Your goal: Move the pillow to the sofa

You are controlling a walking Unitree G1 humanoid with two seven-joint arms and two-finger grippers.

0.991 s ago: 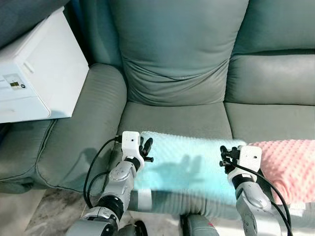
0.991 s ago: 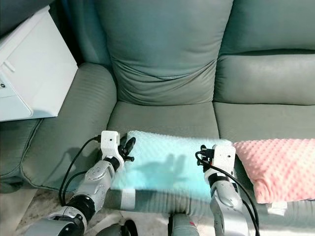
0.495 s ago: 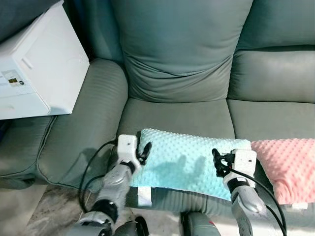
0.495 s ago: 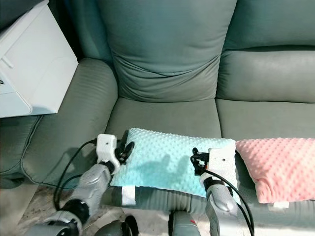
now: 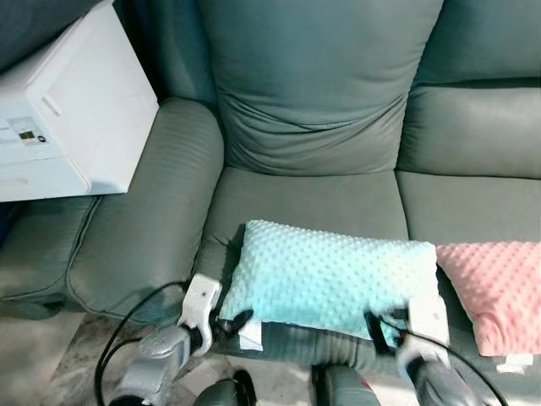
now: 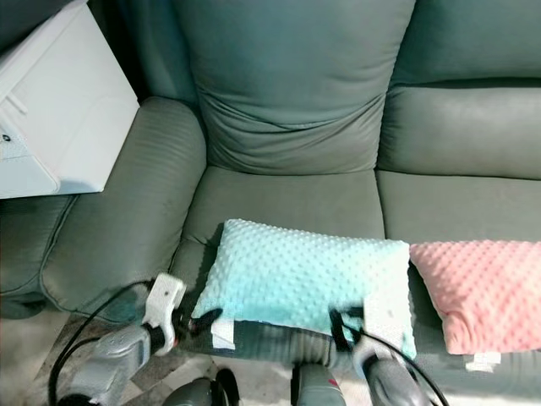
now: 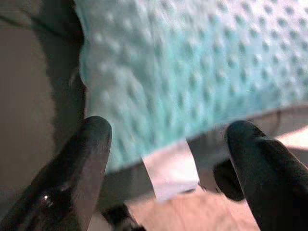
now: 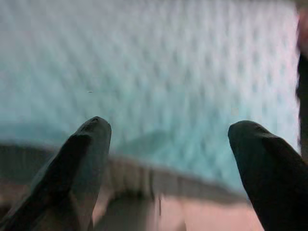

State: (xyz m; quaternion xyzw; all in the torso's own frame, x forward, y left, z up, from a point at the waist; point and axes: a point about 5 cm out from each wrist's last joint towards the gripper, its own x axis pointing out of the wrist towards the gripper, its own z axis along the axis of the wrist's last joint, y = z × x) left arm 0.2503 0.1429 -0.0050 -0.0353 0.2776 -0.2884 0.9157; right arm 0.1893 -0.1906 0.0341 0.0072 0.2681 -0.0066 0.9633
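**Teal pillow lying on the sofa seat, both grippers low at its front edge**

Nearest the camera, at the bottom of the head views, the two silver arms sit low in front of the sofa. The left gripper (image 5: pixel 226 324) is just off the pillow's near left corner, beside a white tag (image 5: pixel 252 335) hanging from the pillow's front edge. Its two black fingers (image 7: pixel 79 168) are spread wide with nothing between them. The right gripper (image 5: pixel 378 331) is blurred, just below the pillow's near right edge; its fingers (image 8: pixel 79 168) are likewise spread apart and empty, pointing at the pillow's front.

Just beyond lies the teal pillow (image 5: pixel 334 275), flat across the front of the seat cushion, its near edge at the seat's front lip. Its cover is a plush dotted fabric. It looks light, soft and squashy, likely to sag if lifted by one end. Taking it at both short ends, or pinching the corners, would probably hold best.

To its right, just beside it, lies a pink pillow (image 5: pixel 494 292) of the same dotted fabric.

Farther back rise the grey-green sofa (image 5: pixel 321 93) back cushions and the padded armrest (image 5: pixel 139 228). Beyond the armrest, on the robot's left, stands a white appliance (image 5: pixel 63 110).
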